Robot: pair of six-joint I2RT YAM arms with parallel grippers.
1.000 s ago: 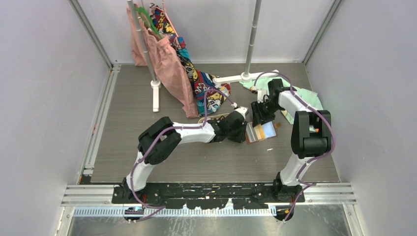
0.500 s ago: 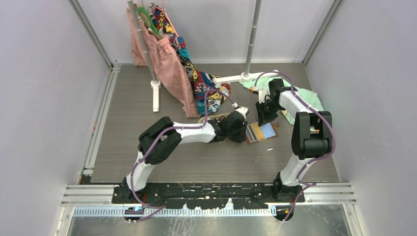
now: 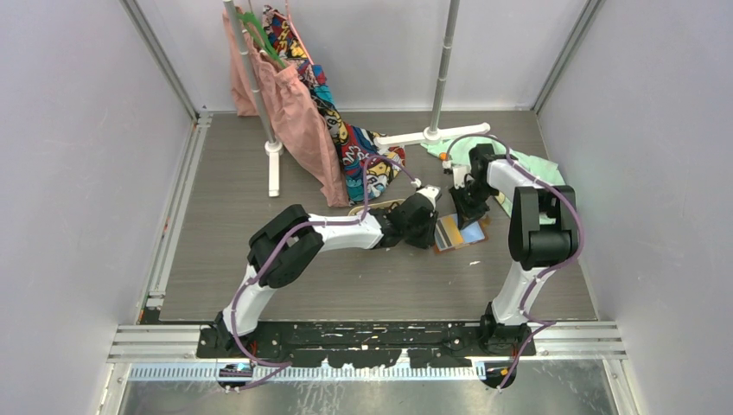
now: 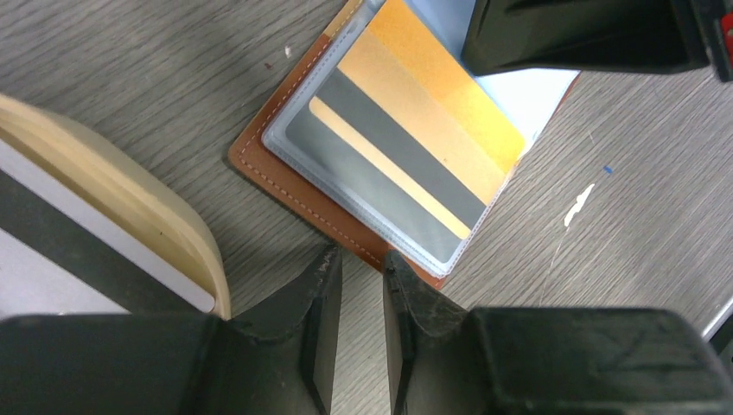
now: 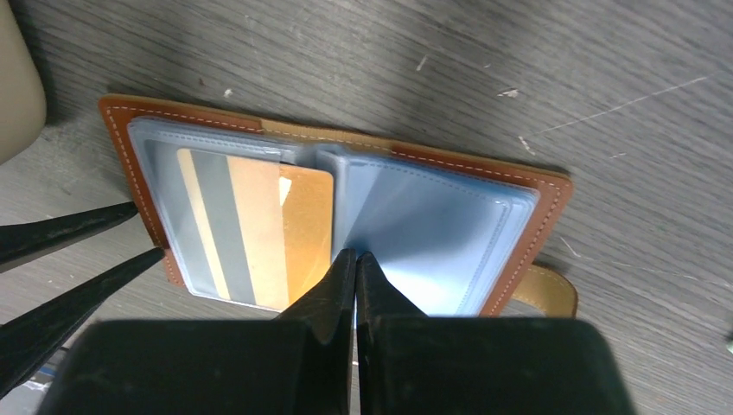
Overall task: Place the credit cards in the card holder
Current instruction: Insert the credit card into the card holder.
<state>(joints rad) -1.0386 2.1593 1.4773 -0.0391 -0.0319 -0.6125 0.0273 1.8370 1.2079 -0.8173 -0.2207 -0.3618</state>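
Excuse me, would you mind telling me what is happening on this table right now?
Two robot arms are loading cards into the brown card holder, which lies open. An orange card with grey stripes is most of the way into one clear sleeve. The right claw is shut, with its tips at the centre fold. The left claw, slightly open, sits at the holder's edge. Another card lies in the wooden tray alongside.
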